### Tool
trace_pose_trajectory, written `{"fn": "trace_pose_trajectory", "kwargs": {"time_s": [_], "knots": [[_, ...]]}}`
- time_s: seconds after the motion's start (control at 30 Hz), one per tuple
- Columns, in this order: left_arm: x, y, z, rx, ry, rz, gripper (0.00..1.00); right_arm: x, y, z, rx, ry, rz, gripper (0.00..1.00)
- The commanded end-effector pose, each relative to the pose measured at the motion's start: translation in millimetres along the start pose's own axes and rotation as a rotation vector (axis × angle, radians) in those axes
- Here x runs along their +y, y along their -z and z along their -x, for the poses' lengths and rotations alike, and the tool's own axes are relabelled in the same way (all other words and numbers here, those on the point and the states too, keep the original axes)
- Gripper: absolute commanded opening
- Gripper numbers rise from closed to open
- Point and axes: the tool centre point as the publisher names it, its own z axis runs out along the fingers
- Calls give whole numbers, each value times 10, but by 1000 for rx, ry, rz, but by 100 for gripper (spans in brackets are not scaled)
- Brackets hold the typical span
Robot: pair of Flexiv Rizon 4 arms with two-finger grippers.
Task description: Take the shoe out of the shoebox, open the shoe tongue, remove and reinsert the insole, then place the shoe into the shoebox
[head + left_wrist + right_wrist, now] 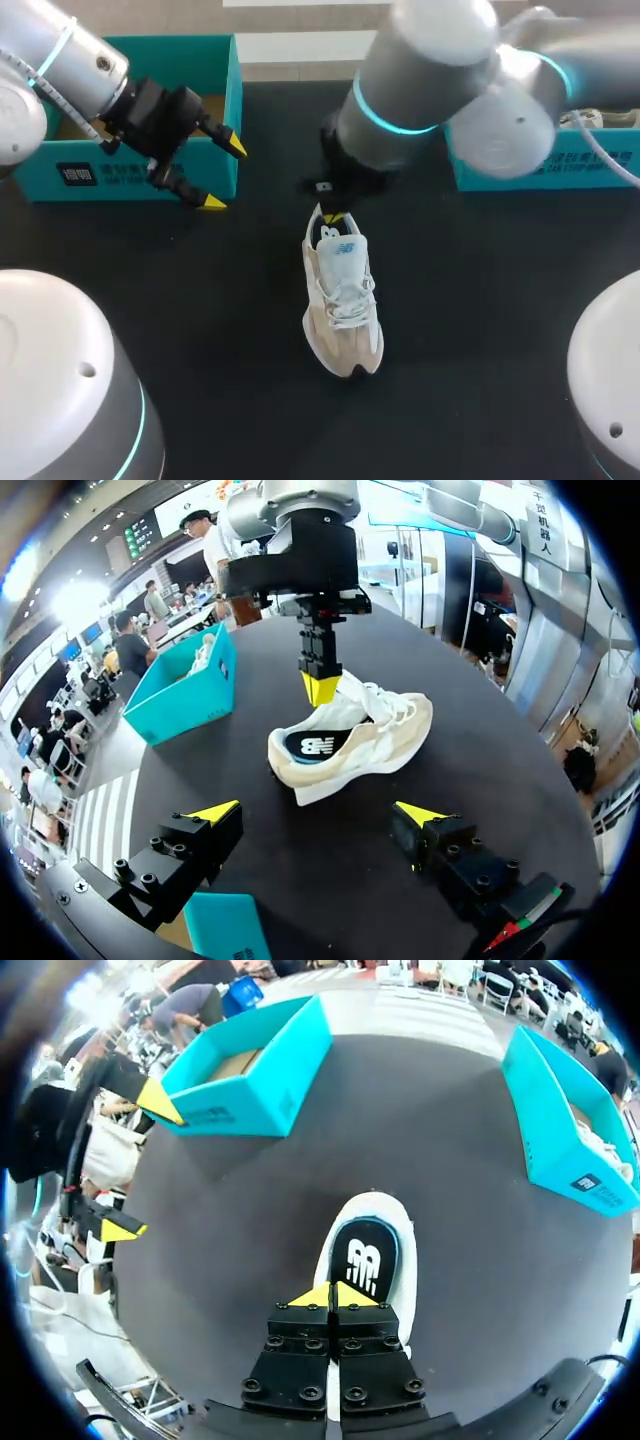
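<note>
1. Right gripper [333, 1295]: yellow tips pressed together at the heel end of the insole [365, 1255]; whether they pinch anything cannot be told.
2. Shoe [342, 300]: upright on the black table [480, 300]; it sits between the left shoebox [130, 175] and the right shoebox [540, 165], touching neither.
3. Left gripper [222, 173]: fingers spread wide, holding nothing; positioned just in front of the left shoebox.

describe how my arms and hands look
The left arm and right arm are thick silver-grey tubes with rounded joints and glowing cyan rings. The left hand and right hand are black, with bolted finger blocks ending in bright yellow wedge tips.
</note>
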Motion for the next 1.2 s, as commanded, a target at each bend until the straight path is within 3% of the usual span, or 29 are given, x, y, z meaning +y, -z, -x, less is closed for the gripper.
{"fn": "trace_pose_trajectory", "kwargs": {"time_s": [0.03,0.87,1.1,1.2], "knots": [[-3,4,-7,1,0,2,100,72,-353,-118,-158,0,-33,0],[-3,4,-7,1,0,2,100,-204,-1034,368,-206,-85,-134,0],[-3,4,-7,1,0,2,100,-86,-754,288,-253,-71,-72,0],[-3,4,-7,1,0,2,100,30,-777,323,-264,-66,-38,0]]}}
